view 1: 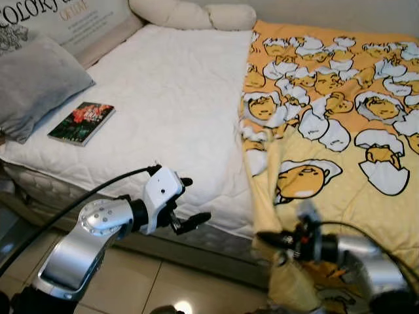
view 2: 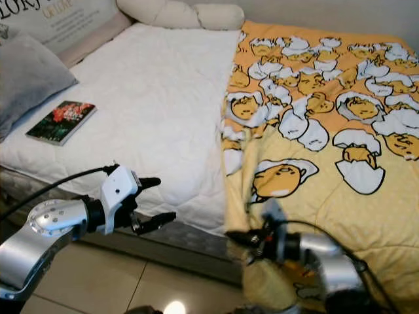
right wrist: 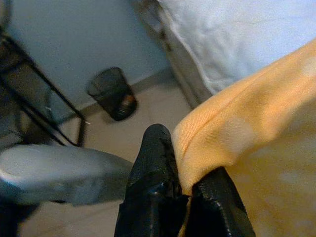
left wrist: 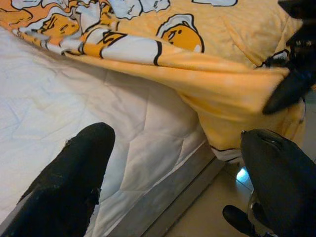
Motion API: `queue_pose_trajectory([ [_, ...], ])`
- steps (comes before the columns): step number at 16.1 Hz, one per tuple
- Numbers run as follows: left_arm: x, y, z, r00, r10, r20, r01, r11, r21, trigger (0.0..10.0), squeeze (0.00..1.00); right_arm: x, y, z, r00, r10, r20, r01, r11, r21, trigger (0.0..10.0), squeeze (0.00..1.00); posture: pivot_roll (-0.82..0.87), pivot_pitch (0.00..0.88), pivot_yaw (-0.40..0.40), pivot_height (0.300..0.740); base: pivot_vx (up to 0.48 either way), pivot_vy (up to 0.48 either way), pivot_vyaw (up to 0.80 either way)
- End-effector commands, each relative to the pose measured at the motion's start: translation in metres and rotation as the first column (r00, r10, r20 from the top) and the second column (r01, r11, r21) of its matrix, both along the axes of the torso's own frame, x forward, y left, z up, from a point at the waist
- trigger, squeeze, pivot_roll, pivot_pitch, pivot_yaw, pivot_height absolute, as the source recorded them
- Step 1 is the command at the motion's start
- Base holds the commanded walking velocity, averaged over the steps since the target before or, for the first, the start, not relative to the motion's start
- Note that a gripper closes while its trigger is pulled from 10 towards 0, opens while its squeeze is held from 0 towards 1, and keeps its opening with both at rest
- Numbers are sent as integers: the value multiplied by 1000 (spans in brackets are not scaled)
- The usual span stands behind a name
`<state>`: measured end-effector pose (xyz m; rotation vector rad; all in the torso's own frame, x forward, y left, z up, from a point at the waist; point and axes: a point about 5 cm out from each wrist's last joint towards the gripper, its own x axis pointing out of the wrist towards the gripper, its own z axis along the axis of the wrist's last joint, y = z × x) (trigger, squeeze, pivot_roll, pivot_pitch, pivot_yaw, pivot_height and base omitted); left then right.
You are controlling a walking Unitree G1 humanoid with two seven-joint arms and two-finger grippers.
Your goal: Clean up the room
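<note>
The robot stands at the long side of a bed (view 1: 177, 98) whose white quilted mattress lies bare on its left half, while a yellow blanket (view 1: 340, 131) printed with egg-shaped cartoon figures covers the right half and hangs over the near edge.

The right gripper (view 1: 278, 243) is closed on the blanket's near-left corner; in the right wrist view its two black fingers (right wrist: 153, 187) pinch a fold of the orange hem between them. The left gripper (view 1: 186, 203) hovers with its fingers spread and nothing in them, just beyond the mattress's near edge, near the blanket's free side edge but not touching it.

A book (view 1: 82, 122) with a dark cover lies flat on the mattress's far left side, just beside a grey pillow (view 1: 36, 85). A cream knotted cushion (view 1: 190, 13) sits at the far side. A small dark wastebasket (right wrist: 112, 94) stands on the floor by the wall.

The step in hand looks like spreading the blanket over the bare half. The risks:

- The pinch is on a thin fold near the hem; a quick tug could slip the cloth free.
- Dragging the blanket leftwards would bury the book, or push it off the bed.
- With one corner held, the cloth may bunch rather than spread.
</note>
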<state>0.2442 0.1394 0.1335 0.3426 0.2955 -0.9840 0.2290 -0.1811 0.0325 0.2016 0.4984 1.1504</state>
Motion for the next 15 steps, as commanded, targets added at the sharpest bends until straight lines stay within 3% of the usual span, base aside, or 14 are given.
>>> queue_pose_trajectory([
  [1,0,1,-1,1000,-5,0,4,1000,15,10000,0,0,12,3,999,36,3,-36,998,48,0,0,-7,0,29,740,0,0,0],
  [5,0,4,-1,1000,2,4,-2,1000,26,10000,0,1,20,0,999,-46,-26,47,998,38,0,0,4,0,28,740,0,0,0],
  [6,0,4,-1,1000,3,8,-3,999,33,10000,0,4,22,-3,998,-64,-13,64,998,3,1333,0,4,0,29,740,0,0,0],
  [7,0,5,-1,1000,3,9,-4,999,35,10000,0,6,23,-4,997,-78,-4,78,997,-14,9804,0,3,0,29,740,0,0,0],
  [9,2,5,-1,1000,9,16,-9,999,37,10000,0,19,30,-4,988,-155,21,156,987,-33,10000,0,2,0,29,740,0,0,0],
  [10,2,5,-1,1000,10,17,-10,999,37,10000,0,21,31,-3,986,-167,28,168,985,-34,10000,51,2,0,29,740,0,0,0],
  [11,3,4,-1,1000,10,19,-10,999,38,10000,0,28,39,0,984,-175,36,176,984,-27,10000,906,-1,0,30,740,0,0,0],
  [12,3,4,-1,1000,9,20,-10,999,38,10000,0,28,42,2,987,-157,27,157,987,-14,10000,1000,1,0,27,740,0,0,0],
  [15,2,3,-1,1000,12,21,-12,999,34,10000,0,25,45,2,990,-138,14,138,990,-5,10000,1000,5,0,20,740,0,0,0],
])
